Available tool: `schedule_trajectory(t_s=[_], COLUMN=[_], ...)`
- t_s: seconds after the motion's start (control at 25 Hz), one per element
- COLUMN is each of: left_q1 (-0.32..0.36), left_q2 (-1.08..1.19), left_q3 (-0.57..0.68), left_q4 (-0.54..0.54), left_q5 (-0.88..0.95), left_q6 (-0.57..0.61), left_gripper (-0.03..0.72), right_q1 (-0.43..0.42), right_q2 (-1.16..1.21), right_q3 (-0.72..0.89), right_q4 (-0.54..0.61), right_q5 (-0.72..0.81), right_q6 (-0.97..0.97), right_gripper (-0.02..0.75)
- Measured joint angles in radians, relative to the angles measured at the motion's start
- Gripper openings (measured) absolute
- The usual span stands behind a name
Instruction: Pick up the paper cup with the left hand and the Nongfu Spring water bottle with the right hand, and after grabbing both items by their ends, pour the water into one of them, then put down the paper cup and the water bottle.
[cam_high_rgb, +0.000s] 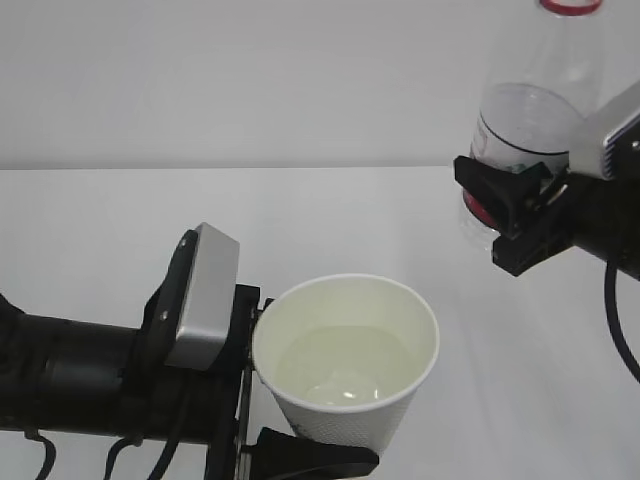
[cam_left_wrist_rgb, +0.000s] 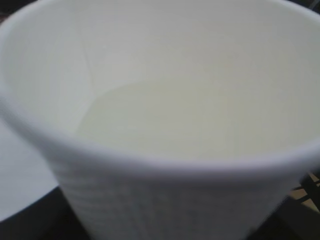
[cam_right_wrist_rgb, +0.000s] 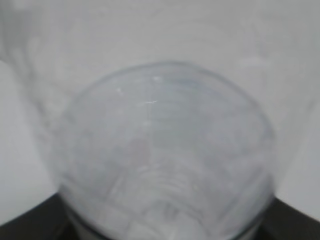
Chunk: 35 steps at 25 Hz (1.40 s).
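The white paper cup (cam_high_rgb: 350, 425) is gripped low on its wall by my left hand (cam_high_rgb: 290, 395), which is shut on it at the bottom left of the exterior view. Clear water (cam_high_rgb: 345, 365) lies in the cup. The left wrist view is filled by the cup (cam_left_wrist_rgb: 165, 195) and the water (cam_left_wrist_rgb: 200, 120) inside it. At the upper right, my right hand (cam_high_rgb: 505, 215) is shut on the lower part of the Nongfu Spring water bottle (cam_high_rgb: 525, 110). The bottle is held upright, its red neck ring (cam_high_rgb: 570, 5) on top. The right wrist view shows only the blurred clear bottle (cam_right_wrist_rgb: 165, 150).
Both things hang above a plain white table (cam_high_rgb: 120, 230) with a white wall behind it. A black cable (cam_high_rgb: 620, 330) loops down from the right arm at the right edge.
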Motion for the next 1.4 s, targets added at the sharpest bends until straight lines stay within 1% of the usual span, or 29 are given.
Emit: schedule_trajectory(t_s=[0.2,0.56,1.12,1.4], left_q1=[0.000,0.000,0.000,0.000], left_q2=[0.000,0.000,0.000,0.000], left_q3=[0.000,0.000,0.000,0.000], left_q4=[0.000,0.000,-0.002,-0.016], left_q5=[0.000,0.000,0.000,0.000], left_q6=[0.000,0.000,0.000,0.000], left_gripper=[0.543,0.543,0.543,0.543], right_q1=[0.000,0.000,0.000,0.000], right_q2=[0.000,0.000,0.000,0.078], right_q3=[0.063,0.126,0.136,0.134], right_q4=[0.155,0.348,0.485,0.503], right_q5=[-0.056,-0.082,-0.093,-0.140], right_q6=[-0.012,-0.054,-0.132,-0.156], right_gripper=[0.447,0.447,0.447,0.446])
